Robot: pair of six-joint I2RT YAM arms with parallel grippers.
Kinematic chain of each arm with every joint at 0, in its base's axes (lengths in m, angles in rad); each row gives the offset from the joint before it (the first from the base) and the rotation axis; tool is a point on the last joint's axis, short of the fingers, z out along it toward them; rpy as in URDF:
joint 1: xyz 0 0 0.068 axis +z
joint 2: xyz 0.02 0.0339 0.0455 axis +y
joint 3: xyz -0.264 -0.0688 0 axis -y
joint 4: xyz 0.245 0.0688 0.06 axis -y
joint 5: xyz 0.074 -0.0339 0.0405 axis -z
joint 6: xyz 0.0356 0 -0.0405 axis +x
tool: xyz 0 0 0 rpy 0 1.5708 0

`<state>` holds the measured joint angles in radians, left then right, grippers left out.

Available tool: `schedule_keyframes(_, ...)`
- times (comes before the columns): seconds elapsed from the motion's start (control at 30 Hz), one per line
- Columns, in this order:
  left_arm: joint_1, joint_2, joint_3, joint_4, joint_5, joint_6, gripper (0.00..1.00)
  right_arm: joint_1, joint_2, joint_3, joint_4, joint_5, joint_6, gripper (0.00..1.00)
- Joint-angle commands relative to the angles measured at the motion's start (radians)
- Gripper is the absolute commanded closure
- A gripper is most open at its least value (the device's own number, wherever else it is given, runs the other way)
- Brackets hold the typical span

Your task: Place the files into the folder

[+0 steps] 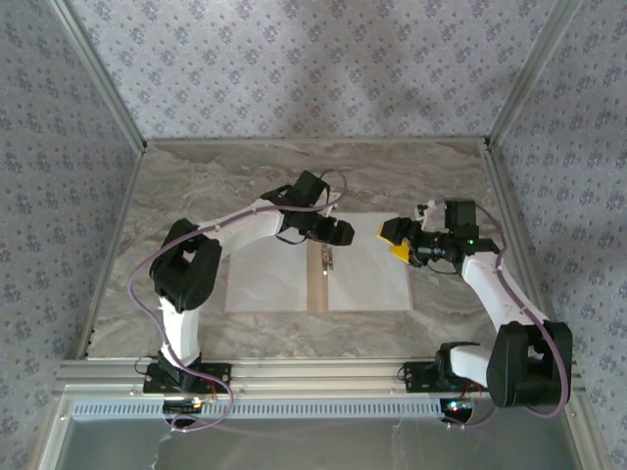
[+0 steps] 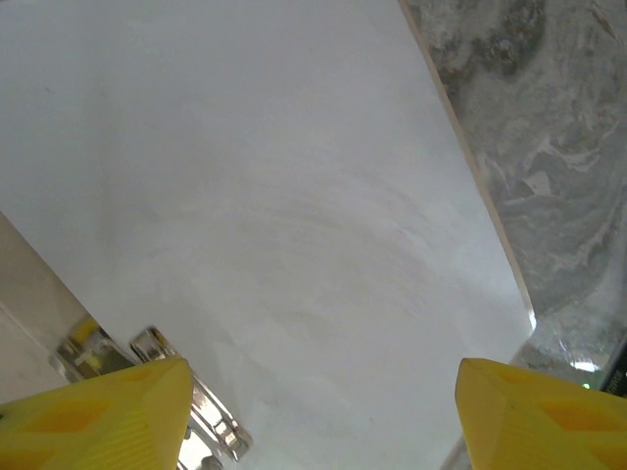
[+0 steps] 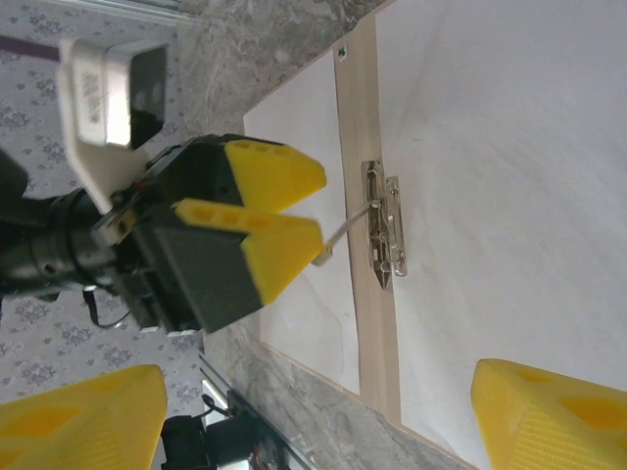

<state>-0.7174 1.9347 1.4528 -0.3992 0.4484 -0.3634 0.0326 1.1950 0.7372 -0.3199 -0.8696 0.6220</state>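
The tan folder [image 1: 318, 286] lies open and flat in the middle of the table. One white file [image 1: 266, 279] rests on its left leaf, another [image 1: 367, 266] on its right leaf. A metal clip [image 1: 328, 257] sits on the spine [image 3: 367, 147]. My left gripper [image 1: 338, 233] hovers open over the spine's far end; the left wrist view shows its fingertips [image 2: 108, 416] wide apart above the right sheet [image 2: 274, 196]. The clip's thin lever [image 3: 343, 233] ends beside the left gripper [image 3: 294, 208]. Over the right sheet's far right corner, my right gripper [image 1: 397, 241] stands open and holds nothing.
The marble table [image 1: 196, 196] has bare room left of, behind and in front of the folder. Metal rails [image 1: 313, 370] edge the near side, where both arm bases stand. Patterned walls close in the left, back and right.
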Motion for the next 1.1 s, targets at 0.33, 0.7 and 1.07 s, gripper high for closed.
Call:
schedule_keyframes(0.33, 0.024, -0.283, -0.052, -0.171, -0.328, -0.064, 0.29, 0.045, 0.008, 0.034, -0.085, 0.052, 0.033, 0.17)
schedule_keyframes(0.7, 0.197, -0.523, -0.435, -0.167, -0.341, -0.205, 0.3, 0.18, 0.009, 0.169, -0.273, 0.284, 0.016, 0.18)
schedule_keyframes(1.07, 0.218, -0.573, -0.684, -0.153, -0.312, -0.274, 0.36, 0.288, 0.049, 0.237, -0.317, 0.403, 0.045, 0.2)
